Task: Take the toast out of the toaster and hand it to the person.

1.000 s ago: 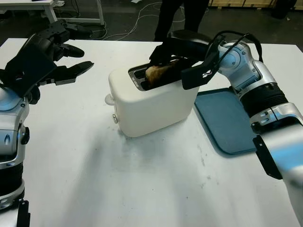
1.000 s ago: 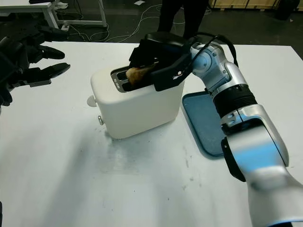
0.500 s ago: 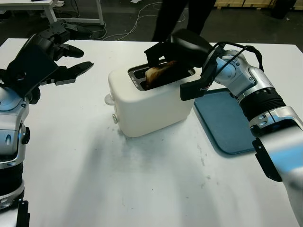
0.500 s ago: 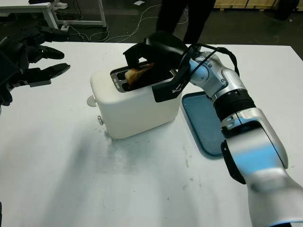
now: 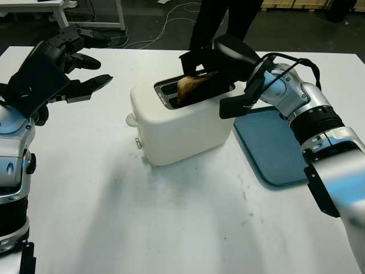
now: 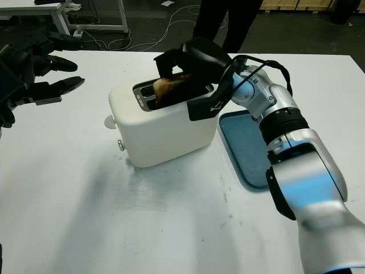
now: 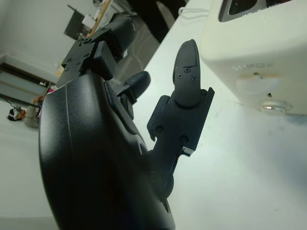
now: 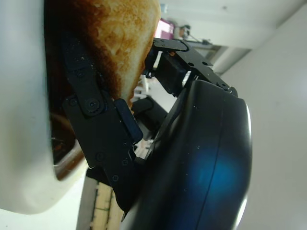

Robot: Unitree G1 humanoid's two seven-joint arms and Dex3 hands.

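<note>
A cream-white, rounded plastic toaster (image 5: pixel 181 123) stands on the white table (image 5: pixel 171 222), and everything else sits around it. A browned slice of toast (image 5: pixel 194 87) stands partly in the toaster's slot, its upper part risen above the top and leaning a little. The black three-fingered right hand (image 5: pixel 219 63) is over the toaster's top, at the end nearest the tray, with its fingers (image 8: pixel 96 120) clamped on the toast: the right wrist view shows one finger pressed against the browned face of the slice just above the slot. A flat blue-grey plastic tray (image 5: pixel 272 145) lies on the table just beside the toaster, on the side of the right arm. The black left hand (image 5: pixel 54 71) hangs in the air well apart from the toaster, on its opposite side, holding nothing, its fingers (image 7: pixel 187 86) apart and uncurled. Beyond the toaster, at the table's far edge, stands a person in dark trousers (image 5: pixel 219 17).
</note>
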